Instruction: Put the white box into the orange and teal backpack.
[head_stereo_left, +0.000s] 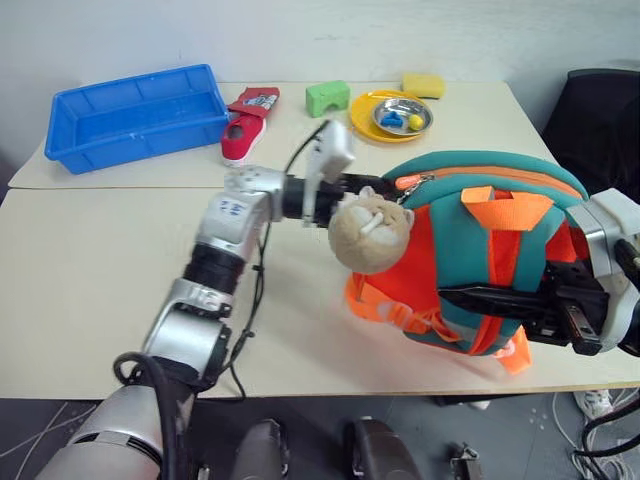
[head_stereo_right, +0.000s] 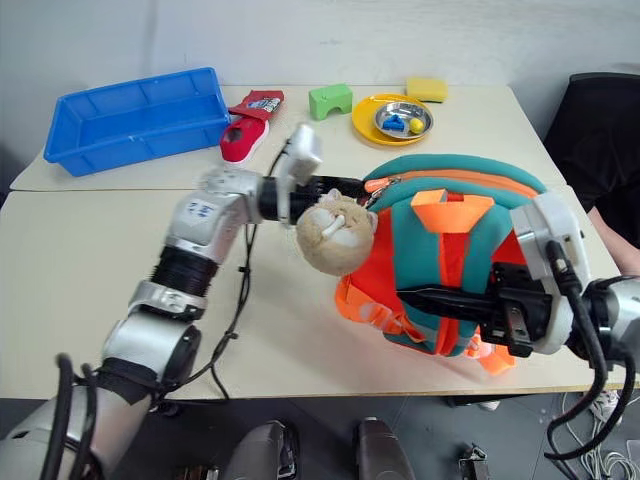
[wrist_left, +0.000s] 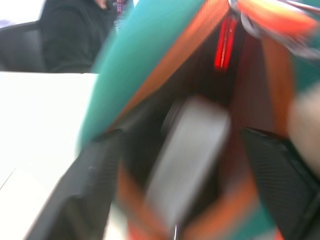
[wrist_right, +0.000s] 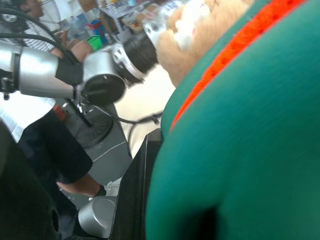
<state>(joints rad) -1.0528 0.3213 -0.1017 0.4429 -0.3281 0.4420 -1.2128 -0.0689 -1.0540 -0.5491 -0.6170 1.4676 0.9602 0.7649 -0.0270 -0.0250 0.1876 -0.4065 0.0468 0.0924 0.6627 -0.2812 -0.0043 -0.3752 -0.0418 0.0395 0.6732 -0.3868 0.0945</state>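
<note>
Spread wide at the mouth of the small orange and teal fabric backpack (head_stereo_left: 480, 250), the left gripper (wrist_left: 180, 165) has the flat white box (wrist_left: 187, 155) inside, so it should back straight out while the shut right gripper (head_stereo_left: 500, 300) steadies the bag.

Left arm stretches out across the front and bends at the wrist toward the robot's right, the left gripper (head_stereo_left: 355, 183) pointing level, its two black fingers (wrist_left: 82, 185) spread wide apart in the left wrist view. Right arm is tucked in low on the right, forearm angled inward, and the right gripper (head_stereo_left: 470, 297) points level to the left. Its black fingers (head_stereo_right: 440, 298) lie pinched close together, shut on the orange and teal backpack (head_stereo_left: 480, 240) at its lower side.
</note>
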